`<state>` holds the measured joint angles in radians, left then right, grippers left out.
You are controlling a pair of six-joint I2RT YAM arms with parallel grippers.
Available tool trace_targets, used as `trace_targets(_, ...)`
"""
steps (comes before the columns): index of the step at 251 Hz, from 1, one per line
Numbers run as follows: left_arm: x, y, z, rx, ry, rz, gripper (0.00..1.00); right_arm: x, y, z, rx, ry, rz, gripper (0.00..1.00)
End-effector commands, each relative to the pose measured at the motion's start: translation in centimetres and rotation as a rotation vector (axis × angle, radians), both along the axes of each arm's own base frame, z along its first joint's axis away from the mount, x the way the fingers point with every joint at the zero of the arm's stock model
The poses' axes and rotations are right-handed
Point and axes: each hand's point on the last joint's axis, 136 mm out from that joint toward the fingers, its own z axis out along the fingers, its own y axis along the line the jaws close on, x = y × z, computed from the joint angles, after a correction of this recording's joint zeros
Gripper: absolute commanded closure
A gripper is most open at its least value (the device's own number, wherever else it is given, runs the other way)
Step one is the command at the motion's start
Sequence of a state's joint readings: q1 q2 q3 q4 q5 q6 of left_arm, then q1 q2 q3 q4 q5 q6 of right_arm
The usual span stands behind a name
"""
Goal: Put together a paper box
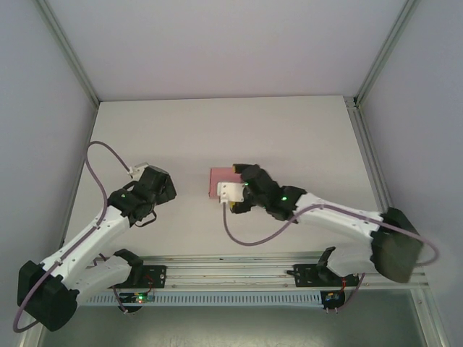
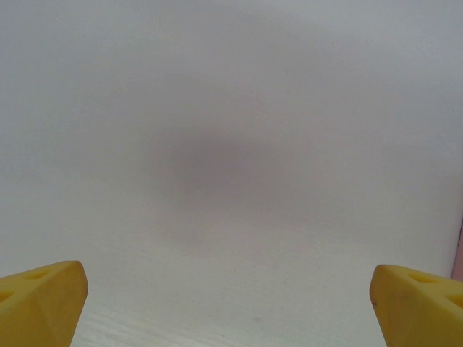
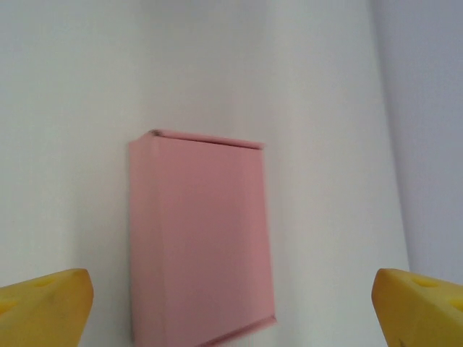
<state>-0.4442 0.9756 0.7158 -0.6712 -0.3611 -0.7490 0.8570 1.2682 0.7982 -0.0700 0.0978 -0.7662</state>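
Pink paper box (image 1: 218,182) is seen as a closed rectangular shape lying flat on the white worktop (image 1: 289,137) near its middle, just left of the right hand (image 1: 233,188). In the right wrist view the box (image 3: 202,238) is framed between that hand's yellow fingertips (image 3: 43,303), which are spread wide to either side and are not touching it. The left hand (image 1: 148,181) is held well apart from the box on the left side, above bare worktop, and its yellow fingertips (image 2: 40,300) are likewise spread wide with nothing gripped.
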Motion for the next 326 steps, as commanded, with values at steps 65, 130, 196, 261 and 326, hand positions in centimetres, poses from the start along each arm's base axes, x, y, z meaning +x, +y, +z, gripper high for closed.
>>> trace_targets(65,8.6,7.3,1.2,0.239,-0.31,0.063,0.0,10.2,-25.3,2.5,0.811,0.018,-1.11,0.02)
trace_targets(130,12.0,8.1,-0.1,0.314,-0.474,-0.116,0.0,10.9,-26.5,-0.6,0.823,-0.152,-1.001,0.02)
trace_targets(196,13.1,6.4,-1.6,0.233,-0.585,-0.222,0.0,12.2,-26.2,-3.7,0.838,-0.045,-0.973,0.02)
trace_targets(261,14.8,6.1,-4.0,0.202,-0.533,-0.258,0.0,12.8,-27.2,-5.1,0.897,-0.019,-0.987,0.02)
trace_targets(326,14.8,6.0,-4.2,0.204,-0.516,-0.266,0.0,12.6,-28.7,-5.0,0.89,-0.088,-1.087,0.02)
